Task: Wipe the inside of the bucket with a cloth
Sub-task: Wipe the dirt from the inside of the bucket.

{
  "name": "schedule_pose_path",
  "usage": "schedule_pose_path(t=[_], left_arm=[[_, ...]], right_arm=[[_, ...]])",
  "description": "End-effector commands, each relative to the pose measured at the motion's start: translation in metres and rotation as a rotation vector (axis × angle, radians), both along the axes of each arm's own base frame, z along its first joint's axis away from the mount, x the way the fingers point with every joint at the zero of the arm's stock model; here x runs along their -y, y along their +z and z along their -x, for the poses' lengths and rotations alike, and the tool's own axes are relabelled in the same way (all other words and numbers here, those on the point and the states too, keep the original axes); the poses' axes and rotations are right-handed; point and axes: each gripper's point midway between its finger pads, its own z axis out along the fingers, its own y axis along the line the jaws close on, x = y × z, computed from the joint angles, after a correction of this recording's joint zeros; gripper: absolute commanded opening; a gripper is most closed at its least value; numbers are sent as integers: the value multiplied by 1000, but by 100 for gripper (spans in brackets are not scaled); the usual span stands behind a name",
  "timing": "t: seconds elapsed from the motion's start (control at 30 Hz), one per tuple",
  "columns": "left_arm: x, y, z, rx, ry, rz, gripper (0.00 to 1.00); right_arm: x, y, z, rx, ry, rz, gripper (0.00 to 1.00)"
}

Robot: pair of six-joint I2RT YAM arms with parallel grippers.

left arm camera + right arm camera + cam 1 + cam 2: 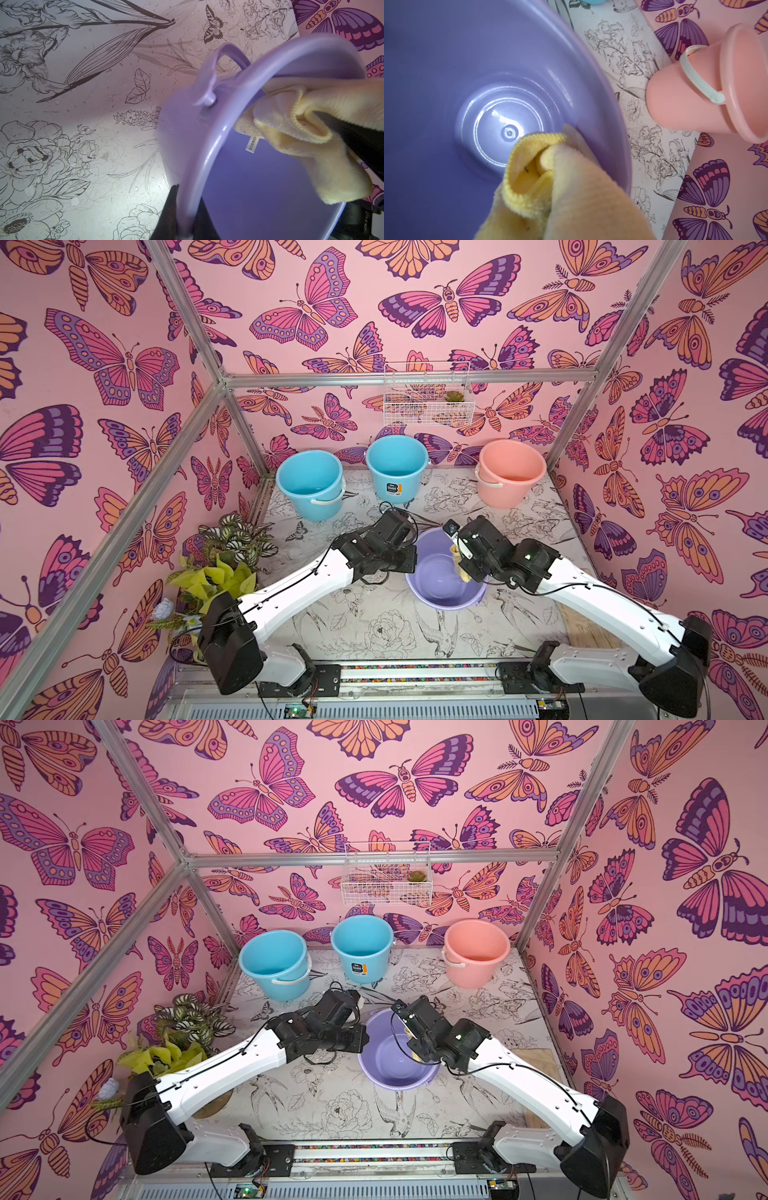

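The lavender bucket (432, 578) (386, 1058) stands mid-table between both arms. My left gripper (185, 220) (410, 568) is shut on the bucket's left rim (207, 145), one finger outside the wall and one inside. A pale-yellow cloth (571, 197) (311, 135) (464, 574) is bunched in my right gripper (462, 566), which is shut on it inside the bucket. The cloth lies against the inner wall on the right side, above the round floor (508, 124). In the right wrist view the cloth hides the fingers.
Two sky-blue buckets (309, 485) (397, 466) and a salmon-pink bucket (509, 472) stand along the back wall. Potted plants (224, 556) fill the left edge. A wire basket (428, 398) hangs on the back wall. A tan mat (586, 626) lies at the right edge.
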Motion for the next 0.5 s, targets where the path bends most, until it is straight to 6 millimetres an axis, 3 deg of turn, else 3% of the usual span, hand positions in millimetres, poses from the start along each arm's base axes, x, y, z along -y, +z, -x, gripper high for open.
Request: schedule_pose_path(t=[0.0, 0.17, 0.3, 0.47], left_arm=[[-3, 7, 1, 9, -2, 0, 0], [-2, 7, 0, 8, -4, 1, 0], [-1, 8, 0, 6, -5, 6, 0], [0, 8, 0, 4, -3, 6, 0]], right_arm=[[27, -11, 31, -160, 22, 123, 0], [13, -25, 69, -384, 130, 70, 0], [-5, -35, 86, -505, 178, 2, 0], [-43, -38, 106, -630, 255, -177, 0]])
